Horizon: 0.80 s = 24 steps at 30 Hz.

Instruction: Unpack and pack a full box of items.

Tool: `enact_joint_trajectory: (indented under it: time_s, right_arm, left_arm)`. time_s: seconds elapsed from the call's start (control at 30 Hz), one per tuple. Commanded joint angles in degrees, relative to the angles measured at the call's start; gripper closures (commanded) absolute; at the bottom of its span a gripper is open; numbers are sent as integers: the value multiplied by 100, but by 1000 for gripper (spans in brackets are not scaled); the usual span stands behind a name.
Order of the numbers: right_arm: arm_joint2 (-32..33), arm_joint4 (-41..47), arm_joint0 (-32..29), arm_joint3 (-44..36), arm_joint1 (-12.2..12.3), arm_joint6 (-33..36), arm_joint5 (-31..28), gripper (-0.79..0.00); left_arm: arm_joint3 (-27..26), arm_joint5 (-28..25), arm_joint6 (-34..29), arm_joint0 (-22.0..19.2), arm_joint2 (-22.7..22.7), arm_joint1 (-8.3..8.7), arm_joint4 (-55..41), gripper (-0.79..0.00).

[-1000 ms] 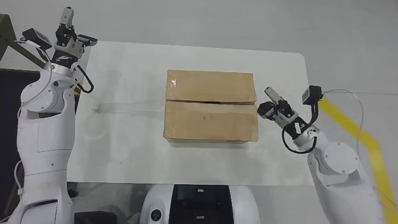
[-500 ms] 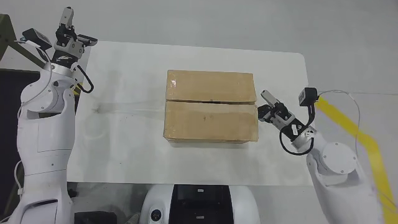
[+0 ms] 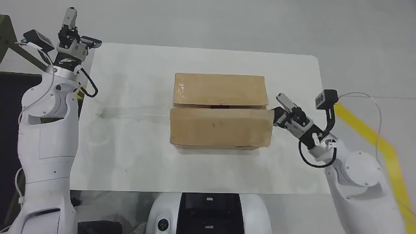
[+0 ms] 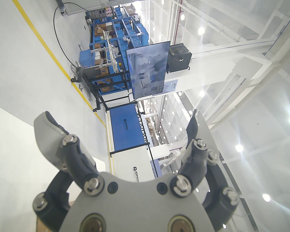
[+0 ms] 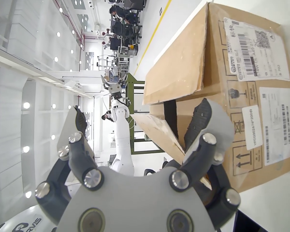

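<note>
Right wrist view: right pincer (image 5: 140, 109) spread wide, clamping nothing; a raised flap (image 5: 157, 131) pokes into its gap.
Box (image 3: 218, 107): brown rectangular cardboard, white paper labels (image 5: 253, 56) on its end, just beside that pincer.
Left pincer (image 4: 120, 115): wide open, empty, well apart.

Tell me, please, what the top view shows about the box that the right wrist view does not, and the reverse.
Top view: most of the outline of the white table and the whole top of the cardboard box, seen from above. Right wrist view: the box's end face with its white labels, and a raised flap lying between the open fingers of the right gripper. Both: the box, the right gripper at the box's end, and the left gripper far from the box.
</note>
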Motion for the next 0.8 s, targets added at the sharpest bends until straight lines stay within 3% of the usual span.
enact_joint_trajectory:
  time_s: [0.0, 0.4, 0.77]
  right_arm:
    - [35, 136, -54, -68, 3, 86, -62, -785]
    - [365, 944, -517, -324, 46, 889, -439, -785]
    - [624, 1292, -928, -453, 106, 1555, -400, -785]
  left_arm:
    - [0, 0, 0, 0, 0, 0, 0, -785]
    - [0, 0, 0, 0, 0, 0, 0, -785]
    - [0, 0, 0, 0, 0, 0, 0, -785]
